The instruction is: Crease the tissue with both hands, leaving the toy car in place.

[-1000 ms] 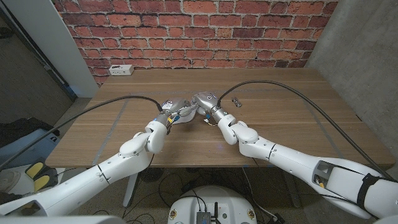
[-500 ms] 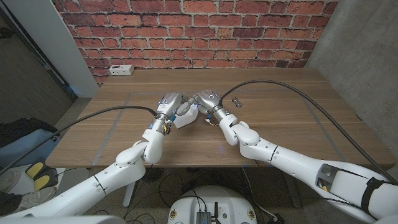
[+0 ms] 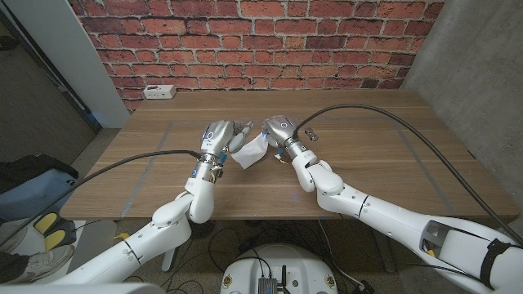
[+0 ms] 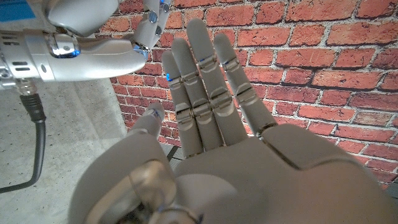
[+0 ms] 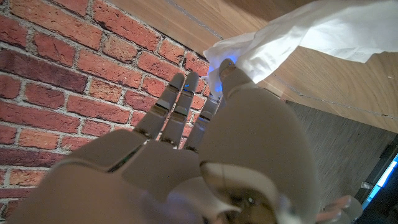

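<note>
Though the tissue hangs lifted off the table between the two hands near the middle, no finished crease shows, so I judge the folding as under way rather than done. The right hand pinches one corner of it, seen clearly in the right wrist view, while the left hand stands just beside it with its fingers straight and close together, and whether it touches the sheet I cannot tell. A small dark object that may be the toy car sits on the table just beyond the right hand, apart from the tissue.
</note>
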{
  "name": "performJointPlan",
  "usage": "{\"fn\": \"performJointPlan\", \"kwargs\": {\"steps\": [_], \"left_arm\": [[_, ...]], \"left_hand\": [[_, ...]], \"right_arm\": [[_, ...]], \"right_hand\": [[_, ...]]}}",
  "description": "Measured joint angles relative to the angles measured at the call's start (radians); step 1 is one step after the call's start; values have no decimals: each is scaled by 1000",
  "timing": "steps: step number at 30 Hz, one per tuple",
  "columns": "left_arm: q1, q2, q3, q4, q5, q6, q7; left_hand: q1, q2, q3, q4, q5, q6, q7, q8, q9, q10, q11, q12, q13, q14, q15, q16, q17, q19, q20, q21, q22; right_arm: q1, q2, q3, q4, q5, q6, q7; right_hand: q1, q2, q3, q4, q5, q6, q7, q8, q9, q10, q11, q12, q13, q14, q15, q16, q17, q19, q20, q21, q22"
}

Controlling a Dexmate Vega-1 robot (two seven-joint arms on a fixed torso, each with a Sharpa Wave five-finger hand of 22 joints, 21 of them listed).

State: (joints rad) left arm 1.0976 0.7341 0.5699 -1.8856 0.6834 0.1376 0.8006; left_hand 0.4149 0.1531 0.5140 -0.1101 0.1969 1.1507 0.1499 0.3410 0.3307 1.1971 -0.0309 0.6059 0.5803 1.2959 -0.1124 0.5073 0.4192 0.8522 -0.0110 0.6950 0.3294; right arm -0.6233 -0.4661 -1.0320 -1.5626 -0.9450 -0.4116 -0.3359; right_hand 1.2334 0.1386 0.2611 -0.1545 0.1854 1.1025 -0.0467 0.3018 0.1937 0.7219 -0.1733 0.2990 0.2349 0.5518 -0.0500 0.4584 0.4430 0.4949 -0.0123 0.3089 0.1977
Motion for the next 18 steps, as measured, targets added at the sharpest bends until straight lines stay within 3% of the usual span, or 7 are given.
{"fn": "performJointPlan", "kwargs": {"steps": [4,8,13,18], "left_arm": [[10,6,-9,-24,0,22,-40],[13,16,-10,-50,3,56,-101],[8,33,-6,-87,12,119,-208],[-10,53,10,-122,25,180,-330]], "left_hand": [[-26,-8,6,5,0,0,0,-15,-15,-27,6,-26,-29,-21,2,-44,-40,7,-7,11,-13],[-72,-24,16,15,0,-55,-10,-57,-50,-87,12,-102,-89,-97,8,-118,-115,10,-10,16,-42],[-121,-46,54,4,0,-132,-41,-116,-108,-185,38,-240,-180,-262,30,-238,-217,-80,22,-18,-98],[-133,-47,90,-18,0,-163,-72,-138,-134,-238,38,-311,-227,-364,36,-299,-242,-147,60,-53,-127]], "right_arm": [[-17,-9,5,-19,-22,-38,0],[-36,-15,11,-34,-41,-81,-1],[-59,-19,21,-51,-57,-119,-16],[-79,-22,32,-65,-64,-147,-43]], "right_hand": [[0,0,0,0,0,2,2,-1,0,2,-2,0,0,0,0,-4,1,0,0,0,0],[5,-5,4,-4,0,5,6,-1,0,8,0,0,0,0,0,-8,1,0,0,0,0],[5,-5,4,-4,0,9,2,-1,0,13,-2,0,0,0,0,-8,1,0,0,0,0],[5,-5,4,-4,0,14,7,-1,0,20,2,0,0,0,0,-14,0,0,0,0,0]]}}
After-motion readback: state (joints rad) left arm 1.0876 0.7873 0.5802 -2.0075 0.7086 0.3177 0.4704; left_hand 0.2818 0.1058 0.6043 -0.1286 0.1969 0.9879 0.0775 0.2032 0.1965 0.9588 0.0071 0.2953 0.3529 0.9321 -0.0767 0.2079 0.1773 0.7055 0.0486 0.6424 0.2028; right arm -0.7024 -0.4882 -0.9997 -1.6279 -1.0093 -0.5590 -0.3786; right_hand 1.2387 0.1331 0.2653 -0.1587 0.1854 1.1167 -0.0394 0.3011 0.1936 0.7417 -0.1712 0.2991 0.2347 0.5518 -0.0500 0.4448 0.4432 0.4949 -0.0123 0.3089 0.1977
